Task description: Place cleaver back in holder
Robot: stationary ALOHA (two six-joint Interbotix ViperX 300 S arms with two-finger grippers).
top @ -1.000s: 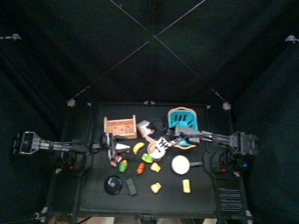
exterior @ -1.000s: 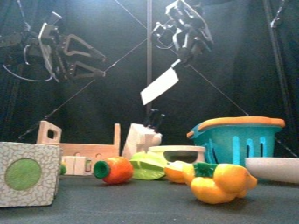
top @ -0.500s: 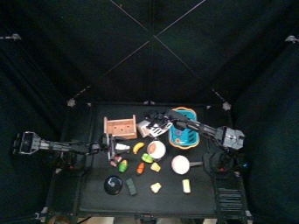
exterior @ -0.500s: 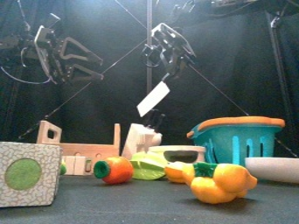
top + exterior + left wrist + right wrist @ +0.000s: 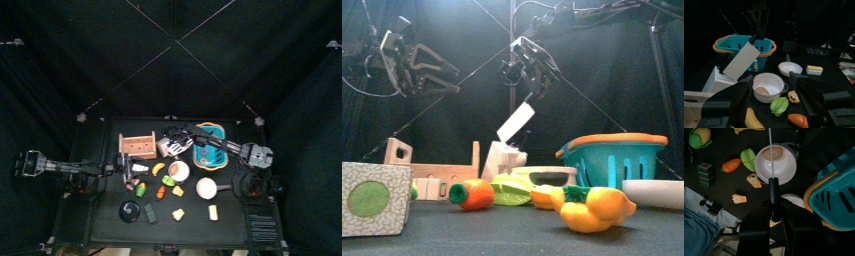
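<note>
The cleaver is held by its handle in the half-closed right end effector, up in the air, blade down and tilted. Below and behind it stands the holder on the worktop. The slot could be missed, or the white bowl bumped. The left end effector hangs wide open and empty.

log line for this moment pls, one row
phase: carrying | right gripper: shut on cleaver, blade hanging down above table | left gripper: open, idle, raised | holder: cleaver not in yet
</note>
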